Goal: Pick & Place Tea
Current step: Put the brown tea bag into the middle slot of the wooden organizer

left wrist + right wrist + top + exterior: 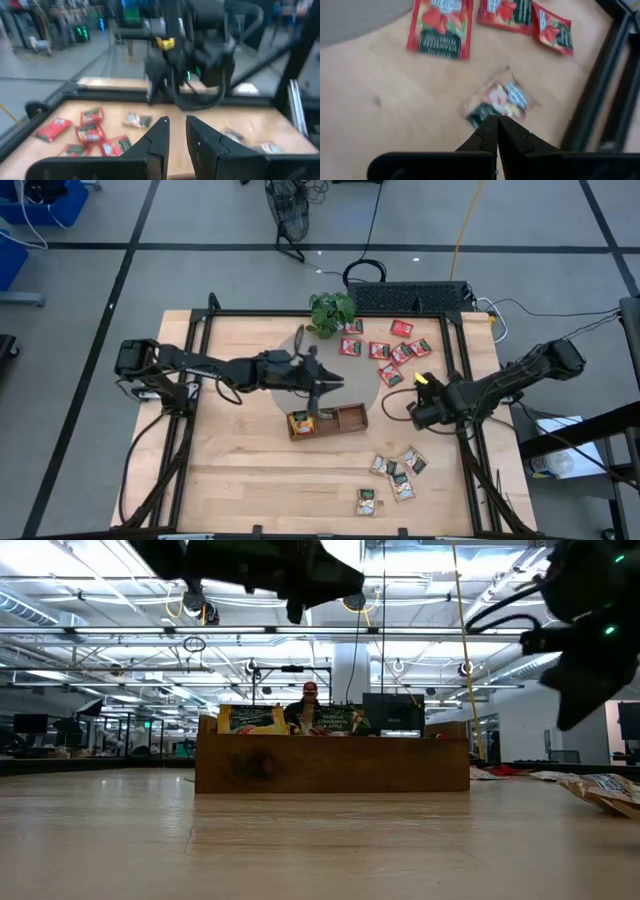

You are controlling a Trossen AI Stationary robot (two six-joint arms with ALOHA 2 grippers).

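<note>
The wooden tray [352, 428] stands mid-table, with orange-yellow tea packets [301, 423] in its left compartment. Red tea packets [400, 353] lie flat at the far right and pale ones [398, 475] at the near right. My left gripper [177, 125] hangs level above the tray's far side, its fingers a narrow gap apart with nothing between them. My right gripper [496, 120] is shut, raised at the table's right and slanting down. One packet [495, 102] lies on the wood just ahead of its tips. In the high view that packet [391, 375] is hidden beneath the gripper [412, 412].
A potted plant [332, 312] stands at the far edge, beside the red packets. Black frame rails [462, 370] run along the table's sides. In the low view the tray's wall [400, 765] fills the middle, with a person [310, 700] far behind it.
</note>
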